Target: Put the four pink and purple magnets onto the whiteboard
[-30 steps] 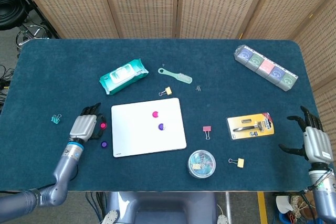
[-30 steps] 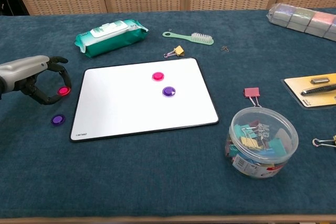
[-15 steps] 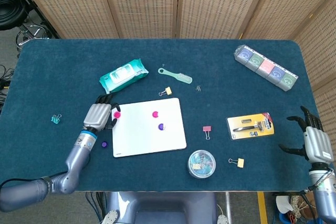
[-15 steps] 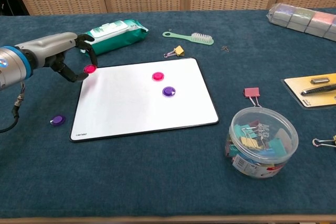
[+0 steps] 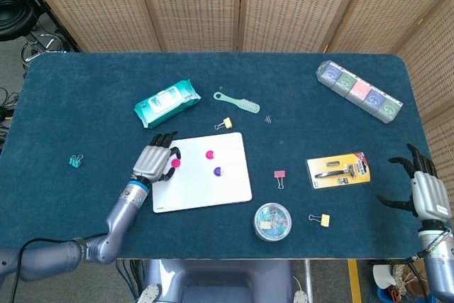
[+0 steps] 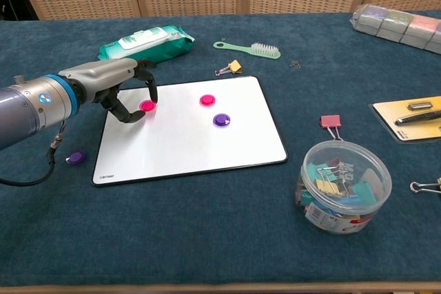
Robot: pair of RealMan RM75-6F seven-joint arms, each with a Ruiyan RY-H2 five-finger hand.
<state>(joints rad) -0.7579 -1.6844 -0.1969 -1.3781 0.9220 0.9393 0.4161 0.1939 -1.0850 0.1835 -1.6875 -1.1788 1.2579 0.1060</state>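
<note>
The whiteboard [image 5: 206,186] [image 6: 186,142] lies flat at the table's centre. A pink magnet [image 5: 210,154] [image 6: 207,100] and a purple magnet [image 5: 218,171] [image 6: 221,120] sit on it. My left hand [image 5: 154,162] [image 6: 120,84] hovers over the board's upper left part and pinches another pink magnet [image 5: 175,163] [image 6: 147,106] between thumb and finger. A second purple magnet [image 6: 76,158] lies on the cloth left of the board; the head view hides it behind my left arm. My right hand [image 5: 423,189] hovers open at the table's right edge, away from everything.
A wipes pack [image 5: 166,102] and a green brush [image 5: 237,101] lie behind the board. A tub of binder clips [image 6: 343,185], loose clips [image 5: 279,177], a razor pack [image 5: 339,170] and a box set [image 5: 359,91] lie to the right.
My left hand lifted the pink magnet from the cloth left of the board and carried it rightward over the board's upper left. The right hand stayed still.
</note>
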